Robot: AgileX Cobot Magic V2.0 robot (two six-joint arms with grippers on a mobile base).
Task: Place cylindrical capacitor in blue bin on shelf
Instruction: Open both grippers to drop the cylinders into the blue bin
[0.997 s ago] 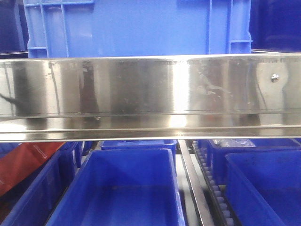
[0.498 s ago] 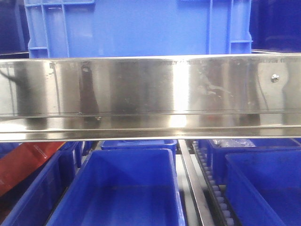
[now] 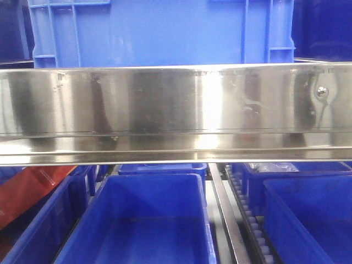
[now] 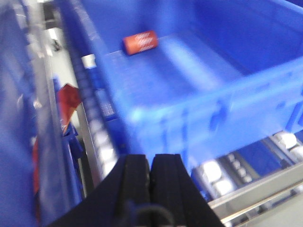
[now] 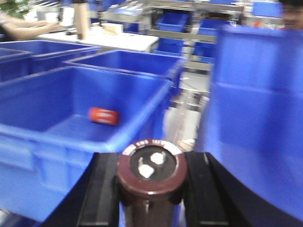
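Observation:
The cylindrical capacitor (image 5: 151,176), dark brown with two pale terminals on its top, stands upright between the black fingers (image 5: 103,189) of my right gripper (image 5: 151,165), which is shut on it. It hangs in front of an open blue bin (image 5: 42,127) at the left; a red-orange cylinder (image 5: 103,116) lies on that bin's floor. My left gripper (image 4: 151,163) is shut with nothing in it, just outside the near wall of a blue bin (image 4: 208,113) that holds a red-orange cylinder (image 4: 140,42). The shelf (image 3: 176,110) shows its wide steel rail in the front view, where no gripper appears.
A large blue bin (image 3: 159,33) stands on the rail's upper level, and open blue bins (image 3: 143,220) sit below it beside a roller track (image 3: 253,225). A tall blue bin wall (image 5: 258,118) rises close on the right of the capacitor. Rollers (image 4: 102,142) run left of the left gripper.
In the front view only the dark reflections on the steel rail have shifted and faded at the left, with a darker patch now around the bolt at the right. The bins have not moved.

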